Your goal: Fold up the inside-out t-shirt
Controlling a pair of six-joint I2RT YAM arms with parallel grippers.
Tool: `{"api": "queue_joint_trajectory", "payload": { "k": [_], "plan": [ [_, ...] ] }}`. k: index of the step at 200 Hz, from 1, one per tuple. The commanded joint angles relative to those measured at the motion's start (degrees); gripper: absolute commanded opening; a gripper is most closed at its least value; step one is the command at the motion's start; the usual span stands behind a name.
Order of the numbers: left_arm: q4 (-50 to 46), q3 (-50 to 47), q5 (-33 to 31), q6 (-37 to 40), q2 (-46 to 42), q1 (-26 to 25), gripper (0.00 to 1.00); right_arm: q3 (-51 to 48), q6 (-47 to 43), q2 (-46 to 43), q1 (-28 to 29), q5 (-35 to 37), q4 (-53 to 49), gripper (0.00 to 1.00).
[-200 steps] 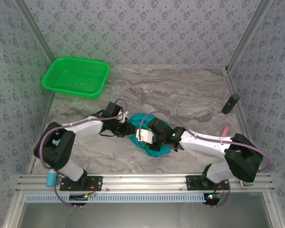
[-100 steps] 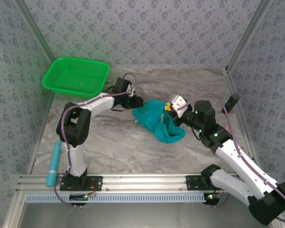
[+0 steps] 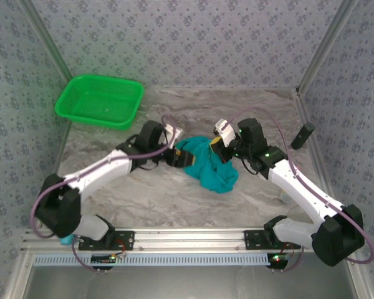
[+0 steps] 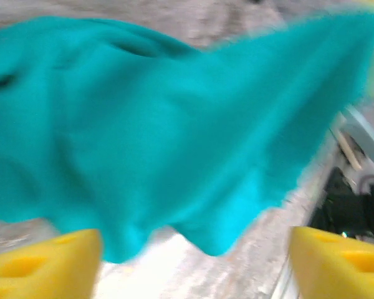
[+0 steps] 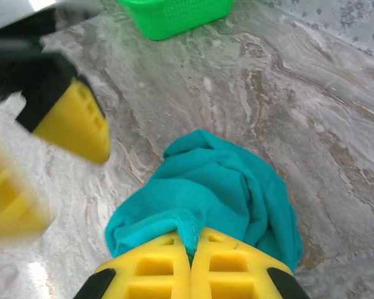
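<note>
From above, the t-shirt (image 3: 210, 167) lies bunched on the middle of the surface (image 3: 162, 199). Left wrist: the left jaws stand wide apart, the t-shirt (image 4: 162, 124) just in front. Right wrist: the right jaws are clamped on its fold. It looks soft and limp; better to grip the hem corners.

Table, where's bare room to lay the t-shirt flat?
Bare: the strip behind the t-shirt, between green basket and black bar; the strip between t-shirt and front rail. Crowded: the middle, left claw and right claw at the t-shirt.
</note>
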Motion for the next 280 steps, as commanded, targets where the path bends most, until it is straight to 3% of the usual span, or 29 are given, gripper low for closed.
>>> {"api": "queue_joint_trajectory", "payload": {
  "k": [1,14,51,67,92,100,120,137,151,154,163,173,186,206,210,213,215,238,265,280],
  "plan": [
    [12.9,-6.4,-4.1,-3.6,-2.1,-6.3,1.0,2.8,1.7,0.7,-0.1,-5.0,-2.3,0.0],
    [15.0,-6.1,-7.7,-4.8,-0.7,-9.1,1.0,4.6,1.7,1.4,0.1,-5.9,-4.3,0.0],
    [18.0,-4.8,-26.4,-5.2,1.9,-16.1,1.0,4.8,2.7,0.9,0.9,-8.2,-4.6,0.0],
    [19.7,-5.1,-30.3,-8.2,2.9,-16.1,1.0,3.7,2.8,-0.3,1.7,-10.6,-3.8,0.01],
    [20.9,-3.8,-30.5,-7.0,4.9,-16.1,0.96,3.4,2.6,-1.2,2.7,-11.0,-4.0,0.01],
    [19.0,-2.5,-30.7,-5.9,5.5,-16.1,0.84,3.2,2.0,-1.3,2.8,-11.6,-4.2,0.01],
    [13.7,-0.2,-30.6,-3.1,5.4,-16.2,0.4,2.2,2.0,-1.7,3.1,-7.7,-4.7,0.0],
    [11.8,-1.5,-31.1,-2.2,3.6,-16.1,0.24,1.2,2.5,-1.8,2.7,0.8,-5.3,0.0],
    [10.9,-3.2,-31.6,-2.7,1.9,-16.1,0.04,0.9,2.1,-1.4,2.5,4.8,-5.7,0.01],
    [10.9,-3.4,-31.6,-2.8,1.5,-16.0,0.0,0.8,1.9,-1.3,2.7,5.2,-5.8,0.04],
    [10.8,-4.2,-31.0,-3.3,0.3,-16.0,0.0,0.5,1.7,-1.1,3.2,6.3,-5.5,0.18],
    [10.5,-4.6,-30.3,-3.8,-0.8,-16.0,0.0,-0.4,1.8,-1.4,4.1,6.6,-5.1,0.42],
    [9.4,-4.4,-29.7,-3.6,-1.9,-15.8,0.0,-0.9,-0.5,-3.0,5.3,3.7,-7.1,0.6],
    [8.0,-3.7,-29.5,-4.9,-3.2,-14.3,0.0,-1.0,1.1,-5.8,6.9,1.1,-12.1,0.74],
    [7.7,-3.6,-29.1,-5.3,-3.4,-13.8,0.0,-0.9,1.6,-6.3,7.2,1.2,-13.4,0.83],
    [7.6,-3.5,-28.7,-5.5,-3.5,-13.3,0.0,-0.7,1.9,-6.6,7.5,1.5,-14.4,0.97],
    [7.7,-3.5,-28.3,-5.8,-3.6,-13.1,0.0,-0.6,2.2,-6.9,7.7,1.8,-15.0,0.99],
    [8.0,-3.5,-25.3,-6.7,-4.5,-10.4,0.0,-0.1,7.6,-9.5,10.0,10.0,-19.8,1.0],
    [6.4,-2.4,-23.3,-6.1,-4.1,-8.8,0.0,-0.7,27.6,-13.6,9.0,25.9,-23.3,1.0],
    [5.5,-1.8,-23.1,-5.9,-3.8,-8.4,0.0,-4.5,36.9,-15.2,4.9,21.2,-24.7,0.97]
  ]
}}
